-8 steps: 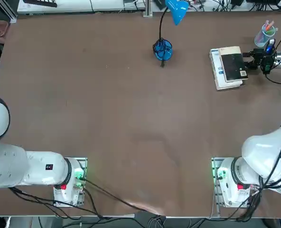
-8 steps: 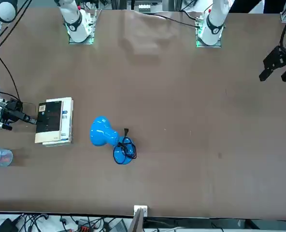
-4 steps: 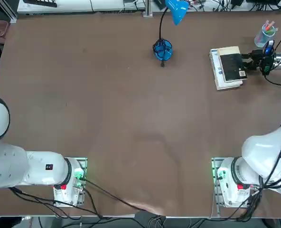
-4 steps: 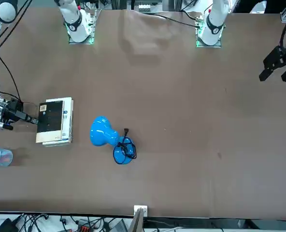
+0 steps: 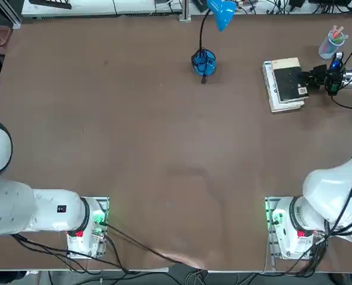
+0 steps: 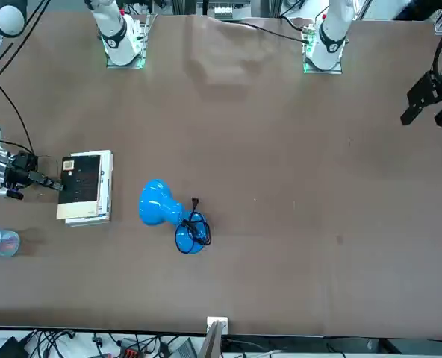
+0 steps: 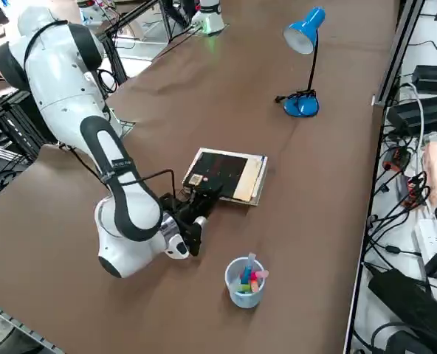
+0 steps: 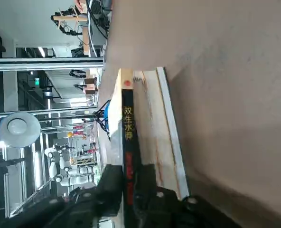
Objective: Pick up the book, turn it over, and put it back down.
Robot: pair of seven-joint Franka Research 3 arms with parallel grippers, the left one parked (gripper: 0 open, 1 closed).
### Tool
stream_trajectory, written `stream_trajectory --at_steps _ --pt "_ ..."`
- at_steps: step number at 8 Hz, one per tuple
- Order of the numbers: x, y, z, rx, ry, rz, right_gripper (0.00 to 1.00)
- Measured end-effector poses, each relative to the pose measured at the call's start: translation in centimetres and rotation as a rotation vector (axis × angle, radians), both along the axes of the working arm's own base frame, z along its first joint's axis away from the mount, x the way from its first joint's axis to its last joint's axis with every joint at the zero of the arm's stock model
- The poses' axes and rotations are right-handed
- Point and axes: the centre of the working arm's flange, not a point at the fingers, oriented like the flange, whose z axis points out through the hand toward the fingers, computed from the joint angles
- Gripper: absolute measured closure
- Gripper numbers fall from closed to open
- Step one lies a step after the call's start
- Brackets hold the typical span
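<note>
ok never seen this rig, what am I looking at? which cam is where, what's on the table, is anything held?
Two robot arms sit side by side at a brown table; only the right one works. The views are overhead, across the table, from the robot's right side, and from its wrist. On the table: a blue desk lamp, a cup of pens, and a small black book lying on a larger white book. The right end effector is shut on the black book's edge, which the wrist view confirms. It is not lifted yet.

The book's (image 8: 127, 142) spine bears yellow Chinese characters.
</note>
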Motion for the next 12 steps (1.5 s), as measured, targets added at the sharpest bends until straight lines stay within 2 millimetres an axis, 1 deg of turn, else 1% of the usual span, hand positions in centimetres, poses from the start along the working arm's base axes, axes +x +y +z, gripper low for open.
stream_trajectory --at_steps 1,2,4,5,6,7,8,10,11,12 --pt "0.1 -0.3 0.3 -0.001 -0.01 0.003 0.89" --pt "0.5 -0.8 1.3 0.0 -0.03 0.013 0.89" --pt "1.6 -2.6 4.6 -0.046 -0.075 0.056 0.89" --pt "2.2 -3.3 6.9 -0.095 -0.09 0.096 0.89" --pt "2.9 -3.7 10.1 -0.161 -0.106 0.144 0.89" --pt "3.9 -3.4 14.2 -0.246 -0.111 0.202 0.89" --pt "4.9 -2.2 18.7 -0.355 -0.099 0.268 0.89" --pt "7.2 1.7 27.1 -0.637 -0.066 0.381 0.89" --pt "8.2 4.1 30.5 -0.787 -0.051 0.432 0.89" --pt "9.2 6.8 33.3 -0.938 -0.027 0.48 0.89"
